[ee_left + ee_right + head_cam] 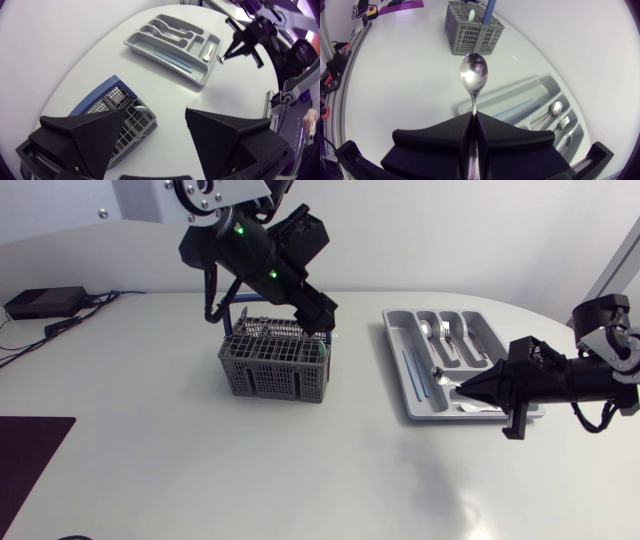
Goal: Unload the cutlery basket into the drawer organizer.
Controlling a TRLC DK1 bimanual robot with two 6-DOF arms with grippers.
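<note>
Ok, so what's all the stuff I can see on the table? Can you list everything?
cutlery basket: one, grey with blue handle, middle of table.
drawer organizer: one, grey, right of the basket.
forks and spoons: several, silver, in the organizer's slots.
blue sticks: seemingly two, blue, in its long slot.
spoon: one, silver, held above the organizer.
black box: one, black, table's far left corner.
left arm: one, black, above the basket, jaws open.
right arm: one, black, jaws shut on the spoon.
</note>
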